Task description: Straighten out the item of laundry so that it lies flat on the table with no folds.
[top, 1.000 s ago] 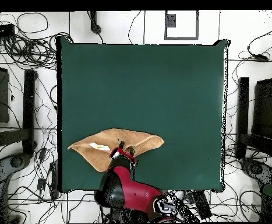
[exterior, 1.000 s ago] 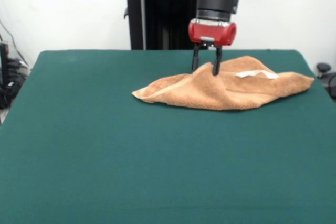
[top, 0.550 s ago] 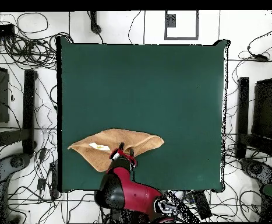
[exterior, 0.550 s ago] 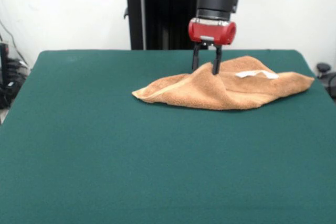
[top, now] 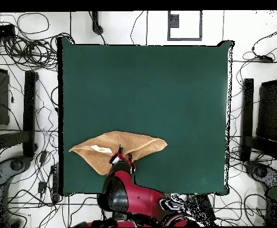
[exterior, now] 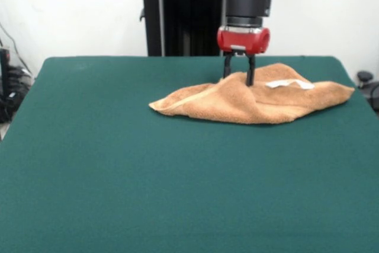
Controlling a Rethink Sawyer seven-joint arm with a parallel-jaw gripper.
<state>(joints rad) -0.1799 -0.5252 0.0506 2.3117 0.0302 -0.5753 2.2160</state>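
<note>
Covering green table, rumpled towel

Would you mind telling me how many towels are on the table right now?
1. The towel lies bunched on the table, under the tool. Nothing suggests another beneath it.

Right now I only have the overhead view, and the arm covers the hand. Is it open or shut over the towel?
Observer: Open. From the front, the hand shows two fingers apart, with a clear gap between them.
Operator: Is it touching the cloth?
Observer: The fingertips meet the towel at a raised ridge. I cannot tell whether they press into it.
Operator: So it isn't flat there?
Observer: No. It humps up at the hand and slopes down to the table on both sides.
</note>
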